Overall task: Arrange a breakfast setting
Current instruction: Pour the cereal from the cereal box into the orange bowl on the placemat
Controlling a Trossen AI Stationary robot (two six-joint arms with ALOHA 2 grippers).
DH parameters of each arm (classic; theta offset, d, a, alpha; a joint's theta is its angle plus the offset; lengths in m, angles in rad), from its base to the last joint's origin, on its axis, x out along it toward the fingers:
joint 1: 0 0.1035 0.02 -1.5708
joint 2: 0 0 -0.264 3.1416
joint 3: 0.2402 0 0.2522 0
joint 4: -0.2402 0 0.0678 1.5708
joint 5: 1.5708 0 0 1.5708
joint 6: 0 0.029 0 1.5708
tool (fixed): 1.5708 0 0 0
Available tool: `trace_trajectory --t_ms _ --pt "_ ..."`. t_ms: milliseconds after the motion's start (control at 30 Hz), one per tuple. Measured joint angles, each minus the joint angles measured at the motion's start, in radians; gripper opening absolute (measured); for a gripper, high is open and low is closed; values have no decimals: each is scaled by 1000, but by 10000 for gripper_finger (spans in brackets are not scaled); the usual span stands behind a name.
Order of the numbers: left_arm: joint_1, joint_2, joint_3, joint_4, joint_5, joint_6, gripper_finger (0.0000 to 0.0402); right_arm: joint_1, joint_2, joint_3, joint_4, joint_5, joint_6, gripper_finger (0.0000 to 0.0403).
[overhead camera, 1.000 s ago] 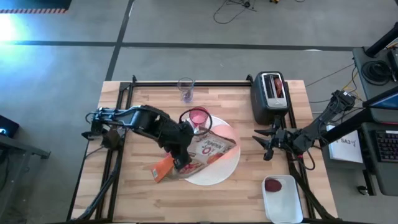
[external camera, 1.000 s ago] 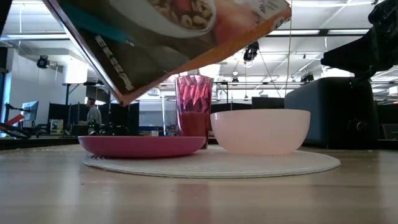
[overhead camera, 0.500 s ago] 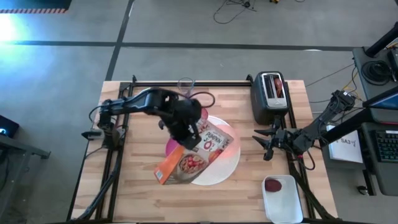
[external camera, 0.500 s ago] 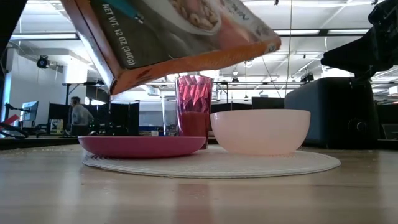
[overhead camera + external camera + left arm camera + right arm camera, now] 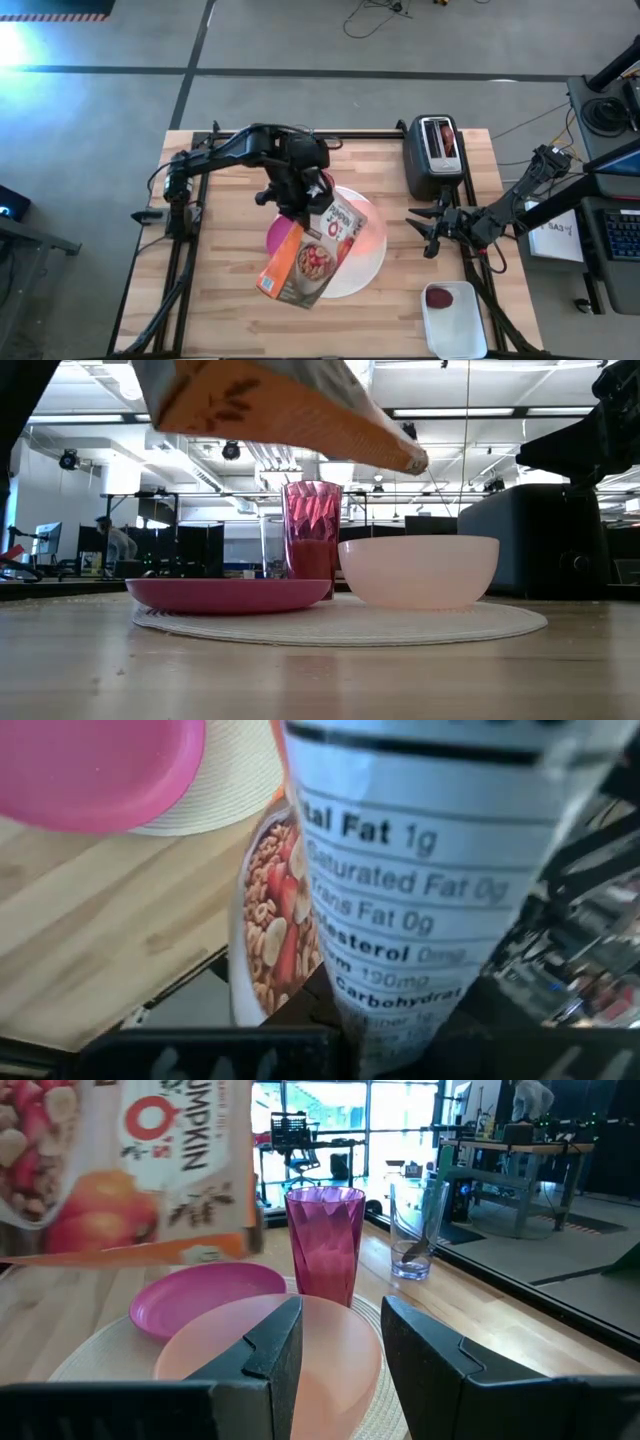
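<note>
At the counter (image 5: 220, 300), my left fingers (image 5: 303, 208) are clamped on a cereal box (image 5: 308, 258), which hangs tilted in the air over the near left part of the big white plate (image 5: 372, 262). The step in hand looks like bringing cereal to the bowl (image 5: 418, 571); the next move likely calls for swinging the box's open end across and tipping it over that bowl without clipping the tumbler (image 5: 312, 538).

Left to right across the setting: the magenta plate (image 5: 228, 594) sits on the left of the white plate, the pink tumbler stands behind it, and the pale bowl rests on the right, close beside the tumbler. The clear glass (image 5: 414, 1228), with what looks like a spoon in it, stands apart toward the far edge of the counter.

Further right, a toaster (image 5: 435, 155) with something in 1 slot stands at the far right corner. My right fingers (image 5: 432, 232) wait apart and empty near the right edge, level with the plate. A white tray (image 5: 455, 330) holding the dark red fruit (image 5: 440, 297) sits at the near right corner.

Open room lies on the bare wood left of and in front of the plate; the right side is tighter.
</note>
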Motion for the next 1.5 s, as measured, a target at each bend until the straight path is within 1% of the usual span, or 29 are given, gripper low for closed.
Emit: trace_trajectory --t_ms 300,433,667,800,933,1267,1500 --pt "25 1 -23 0 89 -105 0 0 0 0 0 0 0 128" --pt "32 1 -29 1 135 -131 0 0 0 0 0 0 0 128" --pt "56 1 -77 2 238 -160 0 0 0 0 0 0 -1 128" --pt "74 1 -93 22 248 -163 0 0 0 0 0 0 0 128" --pt "88 1 -103 33 279 -179 0 0 0 0 0 0 0 128" --pt "114 1 -113 121 341 -278 0 0 0 0 0 0 0 128" --pt "144 1 -134 135 372 -335 0 0 0 0 0 0 0 128"
